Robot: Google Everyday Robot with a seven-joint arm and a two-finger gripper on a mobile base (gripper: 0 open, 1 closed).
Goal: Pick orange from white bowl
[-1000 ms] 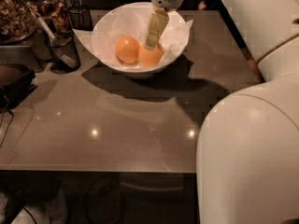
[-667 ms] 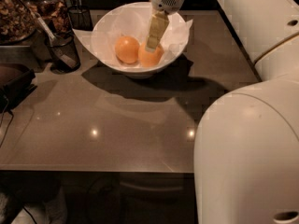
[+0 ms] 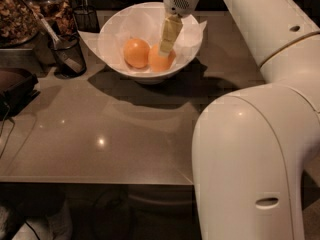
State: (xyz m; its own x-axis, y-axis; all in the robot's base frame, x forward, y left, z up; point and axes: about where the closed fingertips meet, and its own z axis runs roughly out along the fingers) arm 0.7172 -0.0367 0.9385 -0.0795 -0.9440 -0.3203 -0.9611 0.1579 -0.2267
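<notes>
The white bowl (image 3: 112, 31), lined with crumpled white paper, stands at the back of the table. Two oranges lie in it side by side. The orange (image 3: 162, 61) is the right one, slightly redder. The paler twin orange (image 3: 136, 52) lies to its left and touches it. My gripper (image 3: 164, 51) reaches down into the bowl from above and its beige tip hovers above the right orange. The orange sits on the bowl's paper.
A dark mesh cup (image 3: 67, 54) with a utensil stands left of the bowl, and another one (image 3: 86, 16) behind it. A glass jar of brown food (image 3: 17, 16) is at the far left. My large white arm (image 3: 250, 149) fills the right foreground over the table's edge.
The gripper stays above the right orange in the bowl. The big near part of the arm has shifted slightly left. The oranges have not moved.
</notes>
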